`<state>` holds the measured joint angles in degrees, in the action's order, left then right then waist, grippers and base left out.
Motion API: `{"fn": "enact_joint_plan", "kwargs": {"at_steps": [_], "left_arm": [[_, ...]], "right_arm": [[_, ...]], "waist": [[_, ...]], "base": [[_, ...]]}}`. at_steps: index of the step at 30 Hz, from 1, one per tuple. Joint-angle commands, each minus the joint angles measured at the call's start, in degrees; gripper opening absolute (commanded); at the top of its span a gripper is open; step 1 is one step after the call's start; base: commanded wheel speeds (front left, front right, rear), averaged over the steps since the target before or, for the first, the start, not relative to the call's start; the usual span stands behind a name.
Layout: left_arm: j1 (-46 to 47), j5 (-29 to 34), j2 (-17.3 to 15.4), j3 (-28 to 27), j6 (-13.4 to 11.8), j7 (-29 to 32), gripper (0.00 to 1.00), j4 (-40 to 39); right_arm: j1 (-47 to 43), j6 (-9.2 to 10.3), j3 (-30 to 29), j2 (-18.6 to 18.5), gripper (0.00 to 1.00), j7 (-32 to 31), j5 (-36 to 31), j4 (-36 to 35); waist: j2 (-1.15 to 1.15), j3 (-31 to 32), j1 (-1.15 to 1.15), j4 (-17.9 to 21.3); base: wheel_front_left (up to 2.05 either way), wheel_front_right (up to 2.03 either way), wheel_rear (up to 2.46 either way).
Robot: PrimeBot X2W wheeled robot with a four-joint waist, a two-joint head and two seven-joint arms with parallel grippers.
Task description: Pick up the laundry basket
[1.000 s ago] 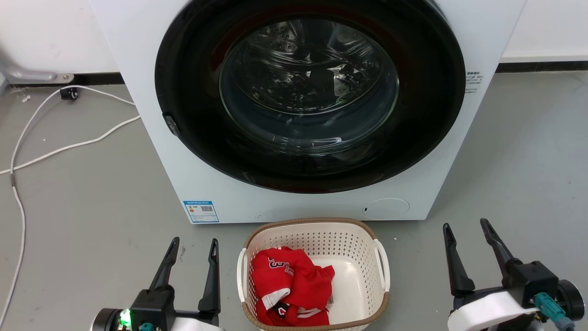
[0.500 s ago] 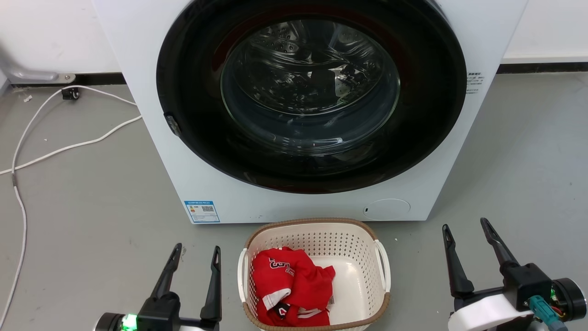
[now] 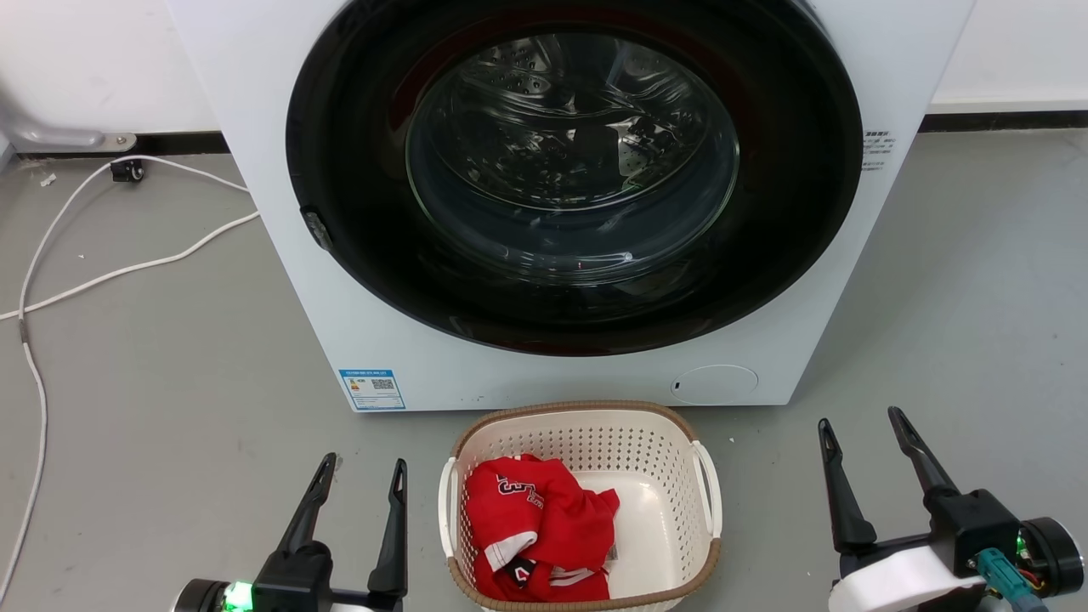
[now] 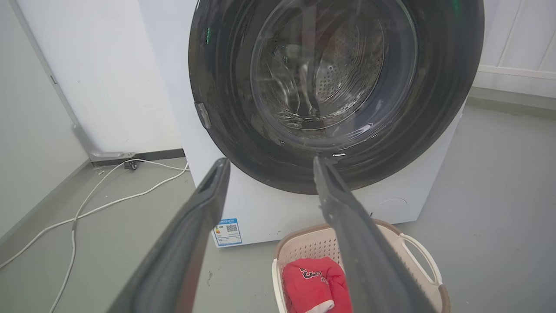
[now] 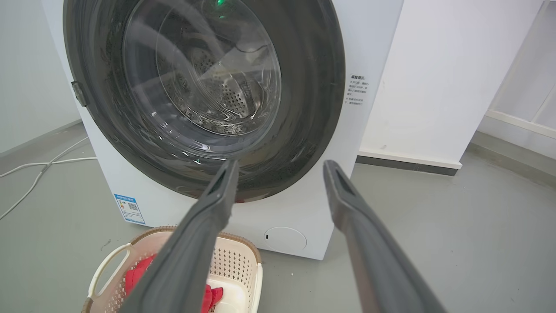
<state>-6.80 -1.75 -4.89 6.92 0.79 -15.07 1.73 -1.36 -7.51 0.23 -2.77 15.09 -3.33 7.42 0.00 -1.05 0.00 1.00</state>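
Note:
The laundry basket (image 3: pixel 654 476) is cream-white and perforated, with a brown rim and white side handles. It sits on the grey floor just in front of the washing machine, with a red garment (image 3: pixel 535 527) inside. My left gripper (image 3: pixel 361 463) stands open to the basket's left, apart from it. My right gripper (image 3: pixel 858 418) stands open well to its right. The left wrist view has the basket (image 4: pixel 304 250) at the lower right behind my open left gripper (image 4: pixel 269 161). In the right wrist view the basket (image 5: pixel 236 254) lies at the lower left, below my open right gripper (image 5: pixel 280 164).
A white washing machine (image 3: pixel 280 170) with a large dark round door (image 3: pixel 574 170), shut, stands directly behind the basket. White cables (image 3: pixel 127 272) trail over the floor at the left. Bare grey floor (image 3: pixel 960 323) lies to the right; a white wall runs behind.
My left gripper has drawn back slightly toward the bottom of the head view. The right gripper and the basket have hardly moved.

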Motion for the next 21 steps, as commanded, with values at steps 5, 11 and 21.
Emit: {"fn": "enact_joint_plan", "kwargs": {"at_steps": [5,11,21], "left_arm": [[-0.4,0.0,0.6,-0.9,0.7,-0.2,1.0,0.0],[0.2,-1.1,1.1,-2.1,1.7,-0.2,1.0,1.0],[7.0,-3.4,1.7,-5.5,3.9,-0.2,1.0,6.5]], "right_arm": [[0.3,0.04,0.2,-0.2,1.0,0.1,0.3,0.5],[1.0,0.04,0.7,-0.2,1.0,0.1,2.0,2.1],[8.1,0.04,0.9,-0.1,1.0,0.1,3.4,8.3]], "waist": [[0.0,0.0,0.0,0.0],[0.0,-1.8,0.0,0.4],[0.0,-14.8,0.0,1.8]], "base": [[0.0,0.0,0.0],[0.0,0.0,0.0],[0.0,0.0,0.0]]}}
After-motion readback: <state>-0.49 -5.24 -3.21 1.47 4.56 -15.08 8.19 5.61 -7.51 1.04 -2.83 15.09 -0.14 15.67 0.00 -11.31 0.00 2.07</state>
